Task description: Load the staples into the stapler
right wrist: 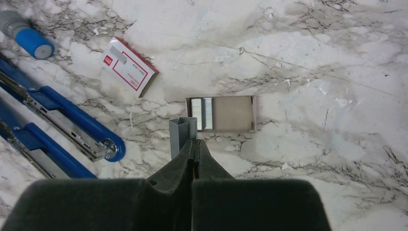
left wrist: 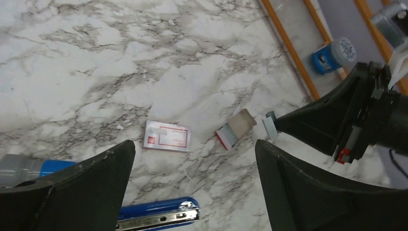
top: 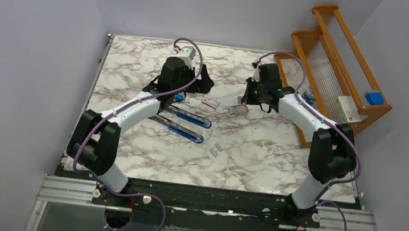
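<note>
Two long blue staplers lie side by side, left of the table's middle; their metal channels show in the right wrist view (right wrist: 72,126). My right gripper (right wrist: 195,142) is shut on a grey strip of staples (right wrist: 182,134), held just above the open box tray (right wrist: 226,113), which holds more staples. The white, red-labelled box sleeve (right wrist: 130,71) lies to the left of the tray. My left gripper (left wrist: 193,144) is open and empty, hovering over the sleeve (left wrist: 167,135) and one stapler's tip (left wrist: 159,216).
Two loose staple strips (top: 215,149) lie nearer the front. A blue-capped cylinder (right wrist: 26,33) lies by one stapler's far end. A wooden rack (top: 338,61) with small boxes stands at the right back. The two grippers are close together.
</note>
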Robot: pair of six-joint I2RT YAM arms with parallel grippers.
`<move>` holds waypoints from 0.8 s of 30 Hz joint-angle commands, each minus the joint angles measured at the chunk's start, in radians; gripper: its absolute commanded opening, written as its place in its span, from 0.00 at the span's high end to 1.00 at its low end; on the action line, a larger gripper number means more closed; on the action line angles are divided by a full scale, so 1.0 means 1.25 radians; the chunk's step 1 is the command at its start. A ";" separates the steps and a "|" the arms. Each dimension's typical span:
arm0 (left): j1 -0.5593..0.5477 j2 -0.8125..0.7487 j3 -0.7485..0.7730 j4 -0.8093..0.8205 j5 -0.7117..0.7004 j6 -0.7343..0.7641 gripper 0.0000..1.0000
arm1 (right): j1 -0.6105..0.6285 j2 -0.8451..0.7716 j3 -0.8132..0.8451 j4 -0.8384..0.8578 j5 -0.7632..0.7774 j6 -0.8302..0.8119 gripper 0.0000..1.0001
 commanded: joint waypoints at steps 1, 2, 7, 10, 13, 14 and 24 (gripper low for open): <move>-0.012 -0.009 -0.001 0.050 0.005 -0.311 0.02 | 0.001 -0.088 -0.054 0.035 -0.012 0.063 0.99; -0.024 -0.004 0.005 0.047 -0.003 -0.341 0.03 | 0.001 -0.107 -0.066 0.039 -0.007 0.074 0.99; -0.123 0.031 0.084 -0.026 -0.094 -0.406 0.04 | 0.003 -0.202 -0.133 0.064 0.012 0.111 0.99; -0.168 0.072 0.137 -0.073 -0.123 -0.430 0.05 | 0.005 -0.252 -0.169 0.082 0.020 0.128 0.99; -0.190 0.107 0.169 -0.080 -0.117 -0.451 0.07 | 0.005 -0.286 -0.198 0.096 0.017 0.136 0.99; -0.197 0.108 0.180 -0.081 -0.119 -0.447 0.07 | 0.006 -0.294 -0.206 0.097 0.015 0.136 0.99; -0.227 0.185 0.263 -0.183 -0.121 -0.435 0.17 | 0.006 -0.329 -0.239 0.118 0.001 0.149 0.99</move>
